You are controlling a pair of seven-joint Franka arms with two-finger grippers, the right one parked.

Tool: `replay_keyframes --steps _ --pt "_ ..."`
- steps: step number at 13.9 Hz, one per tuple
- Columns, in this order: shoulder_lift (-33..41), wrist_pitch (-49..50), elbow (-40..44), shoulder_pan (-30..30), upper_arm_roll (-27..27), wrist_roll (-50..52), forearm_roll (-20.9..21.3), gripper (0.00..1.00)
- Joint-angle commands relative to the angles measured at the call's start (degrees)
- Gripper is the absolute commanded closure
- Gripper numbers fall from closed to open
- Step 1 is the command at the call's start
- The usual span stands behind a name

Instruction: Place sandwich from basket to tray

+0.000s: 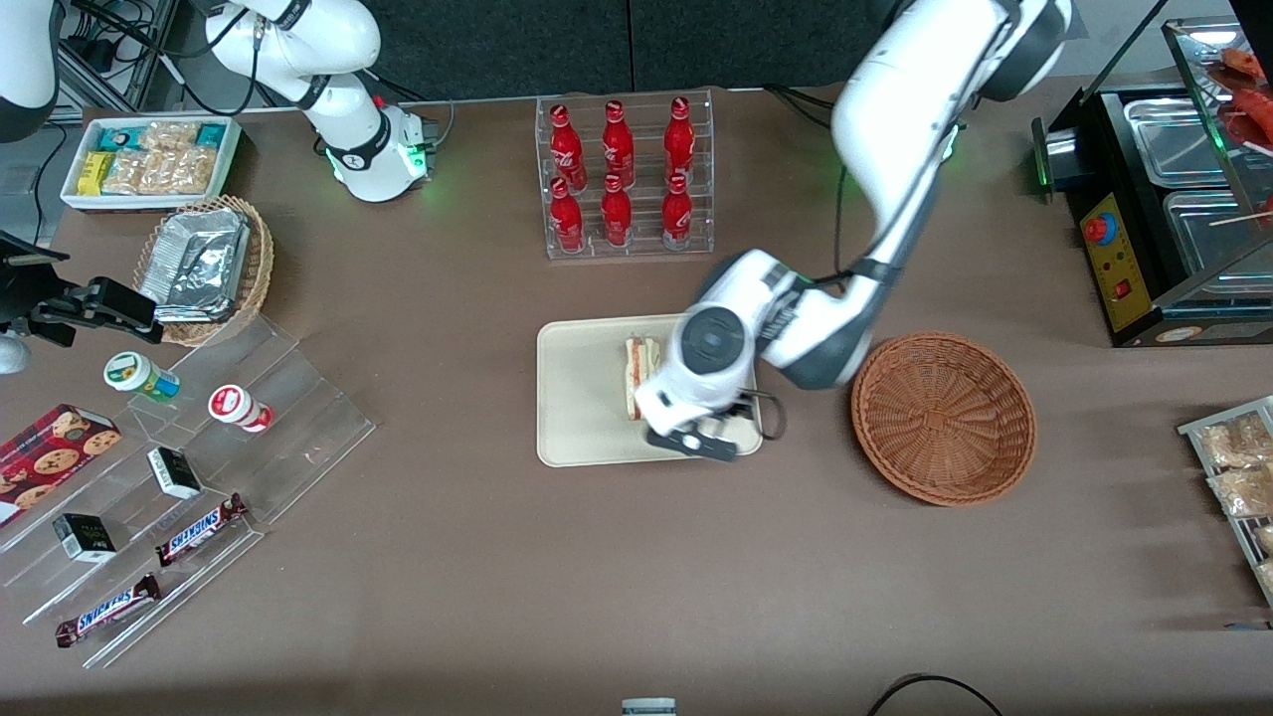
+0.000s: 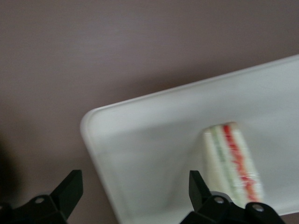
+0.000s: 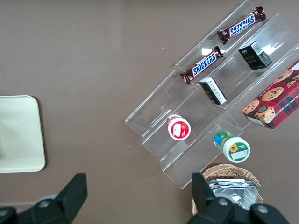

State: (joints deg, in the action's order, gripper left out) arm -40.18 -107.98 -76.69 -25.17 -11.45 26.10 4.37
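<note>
The sandwich [image 1: 639,378] [image 2: 233,163], a pale wedge with red and green filling at its edge, lies on the cream tray [image 1: 582,398] [image 2: 149,135] [image 3: 18,135]. My left gripper [image 1: 696,423] [image 2: 135,179] hovers over the tray near its corner, beside the sandwich. It is open, with only bare tray and table showing between its black fingertips. One fingertip [image 2: 198,184] is close to the sandwich's edge without holding it. The round brown wicker basket [image 1: 943,418] stands beside the tray toward the working arm's end of the table, with nothing in it.
A clear rack of red bottles [image 1: 627,179] stands farther from the front camera than the tray. Toward the parked arm's end are a foil-lined wicker basket [image 1: 204,264], a white bin of snacks [image 1: 149,159] and acrylic shelves of sweets [image 1: 189,467]. A black food warmer [image 1: 1164,199] stands at the working arm's end.
</note>
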Motion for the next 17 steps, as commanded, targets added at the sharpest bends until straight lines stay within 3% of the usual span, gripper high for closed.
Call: replay_keyframes --steps 1,12,17 --pt "5.09 4.61 -1.36 5.81 -0.24 -2.79 -1.29 0.0" --pt "23.2 5.93 -15.94 24.1 -0.15 -16.24 -1.91 0.0" --pt "32.77 16.64 -16.66 29.29 0.11 -21.18 -5.25 0.0"
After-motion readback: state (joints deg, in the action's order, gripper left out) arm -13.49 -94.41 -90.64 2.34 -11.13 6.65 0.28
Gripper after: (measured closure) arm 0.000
